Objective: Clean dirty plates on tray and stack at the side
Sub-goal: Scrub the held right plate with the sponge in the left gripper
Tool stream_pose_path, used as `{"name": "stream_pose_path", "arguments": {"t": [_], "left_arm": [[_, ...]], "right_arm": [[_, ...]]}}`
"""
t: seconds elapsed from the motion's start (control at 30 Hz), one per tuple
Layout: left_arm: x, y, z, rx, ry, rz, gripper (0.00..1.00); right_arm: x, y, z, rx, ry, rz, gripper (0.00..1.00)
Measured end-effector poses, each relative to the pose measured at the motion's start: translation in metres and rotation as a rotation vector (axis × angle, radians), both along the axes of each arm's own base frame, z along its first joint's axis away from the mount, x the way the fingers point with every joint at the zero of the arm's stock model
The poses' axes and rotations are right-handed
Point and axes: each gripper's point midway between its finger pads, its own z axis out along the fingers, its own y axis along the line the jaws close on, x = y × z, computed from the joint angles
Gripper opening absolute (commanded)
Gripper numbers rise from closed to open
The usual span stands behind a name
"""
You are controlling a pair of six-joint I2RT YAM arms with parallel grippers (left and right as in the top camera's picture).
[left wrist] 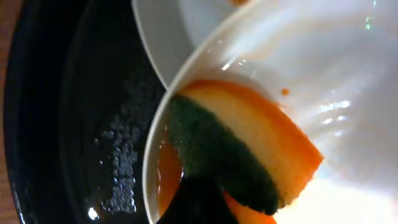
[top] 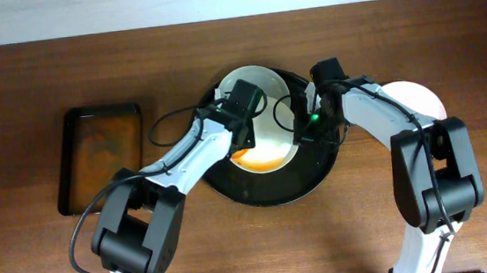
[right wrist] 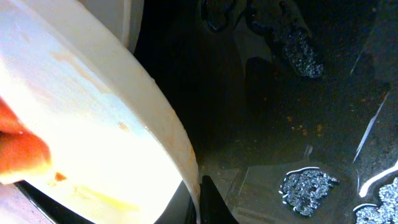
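Note:
The round black tray (top: pixel 270 187) lies at the table's middle. A white plate (top: pixel 262 99) stands tilted on it. My right gripper (top: pixel 302 133) is shut on the plate's right rim; the right wrist view shows that rim (right wrist: pixel 168 137) pinched between the fingers (right wrist: pixel 198 200). My left gripper (top: pixel 246 145) is shut on an orange sponge with a green scouring side (left wrist: pixel 249 149) and presses it on the plate's inner face (left wrist: pixel 323 68), which has orange smears. A second white plate (left wrist: pixel 165 31) shows behind it. Another plate (top: pixel 421 99) lies on the table to the right.
A rectangular dark tray with a brownish bottom (top: pixel 99 158) lies at the left on the wooden table. The black tray's floor is wet with foamy patches (right wrist: pixel 308 186). Cables run from both arms over the tray.

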Motion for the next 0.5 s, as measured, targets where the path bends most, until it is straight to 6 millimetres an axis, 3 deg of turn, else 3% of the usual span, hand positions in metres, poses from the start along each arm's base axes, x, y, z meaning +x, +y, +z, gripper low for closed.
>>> {"name": "stream_pose_path", "arguments": {"t": [0.3, 0.5], "left_arm": [[0.007, 0.005, 0.006, 0.021, -0.038, 0.016, 0.01], [0.019, 0.021, 0.037, 0.086, -0.144, 0.059, 0.01]], "right_arm": [[-0.001, 0.0, 0.0, -0.001, 0.003, 0.0, 0.04], [-0.001, -0.001, -0.001, -0.012, 0.005, -0.001, 0.04]]}}
